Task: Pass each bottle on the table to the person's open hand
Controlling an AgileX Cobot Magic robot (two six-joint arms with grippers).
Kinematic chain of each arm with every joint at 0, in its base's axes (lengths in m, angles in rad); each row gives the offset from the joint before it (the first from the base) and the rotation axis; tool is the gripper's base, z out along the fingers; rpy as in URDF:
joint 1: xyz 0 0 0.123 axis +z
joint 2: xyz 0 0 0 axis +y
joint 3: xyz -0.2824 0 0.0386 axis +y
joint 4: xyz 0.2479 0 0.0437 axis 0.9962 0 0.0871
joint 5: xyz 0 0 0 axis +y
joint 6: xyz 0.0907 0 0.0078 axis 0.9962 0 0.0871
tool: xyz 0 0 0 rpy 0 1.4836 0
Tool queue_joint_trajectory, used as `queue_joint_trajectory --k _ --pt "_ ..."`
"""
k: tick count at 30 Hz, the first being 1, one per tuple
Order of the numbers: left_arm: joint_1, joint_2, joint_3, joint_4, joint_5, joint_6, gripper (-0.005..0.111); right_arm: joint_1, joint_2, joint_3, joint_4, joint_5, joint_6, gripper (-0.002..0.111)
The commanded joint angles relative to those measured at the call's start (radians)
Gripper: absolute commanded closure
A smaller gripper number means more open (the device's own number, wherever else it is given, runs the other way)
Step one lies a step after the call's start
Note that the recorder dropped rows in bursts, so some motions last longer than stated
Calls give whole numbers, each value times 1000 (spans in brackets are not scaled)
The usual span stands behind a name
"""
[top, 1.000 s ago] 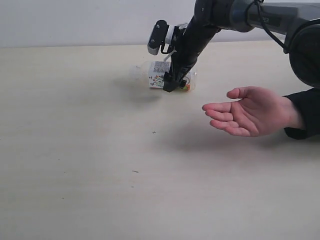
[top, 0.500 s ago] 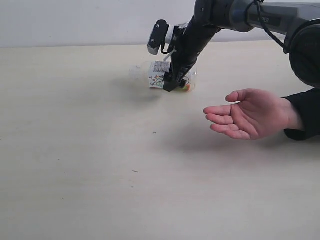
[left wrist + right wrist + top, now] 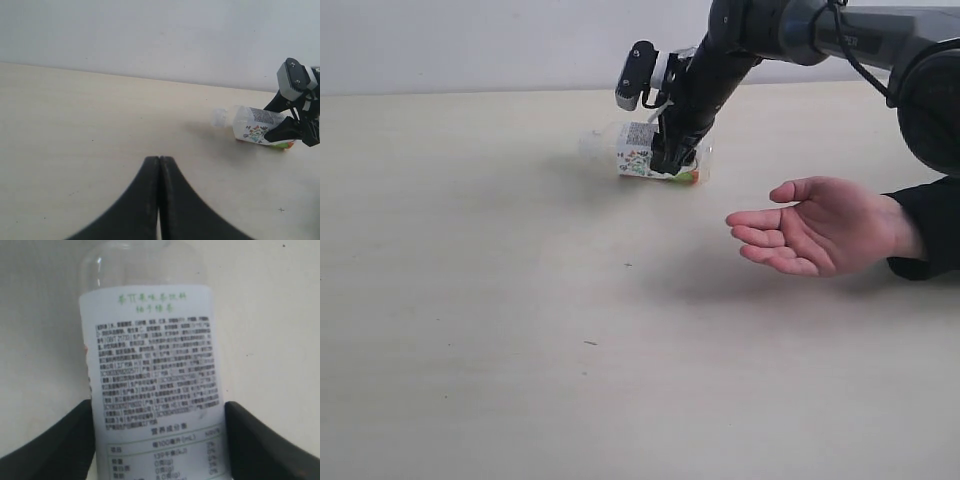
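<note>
Partly closed since a second ago, the right gripper (image 3: pixel 672 165) straddles the white-labelled bottle (image 3: pixel 635 150) lying on the table (image 3: pixel 470 300); grip unconfirmed. Clamp mid-label before lifting toward the person's hand (image 3: pixel 820 230), open and empty.

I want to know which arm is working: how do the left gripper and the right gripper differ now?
The left gripper has its jaws shut on nothing; the right gripper has its jaws apart, one on each side of the lying bottle. The left gripper hangs over the table, away from the bottle; the right gripper is down at it. Both have dark jaws.
</note>
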Motion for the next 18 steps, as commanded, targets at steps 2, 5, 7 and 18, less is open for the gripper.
queue_joint_trajectory --k 2,5,7,18 --pt "2 -3 3 0 -1 -1 107 -3 -64 -5 3 83 80 108" --pt "2 -3 3 0 -1 -1 107 -3 -124 -5 3 85 180 108" --pt "2 -3 3 0 -1 -1 107 -3 -158 -5 3 87 241 108" --pt "2 -3 3 0 -1 -1 107 -3 -366 -5 -105 246 615 108"
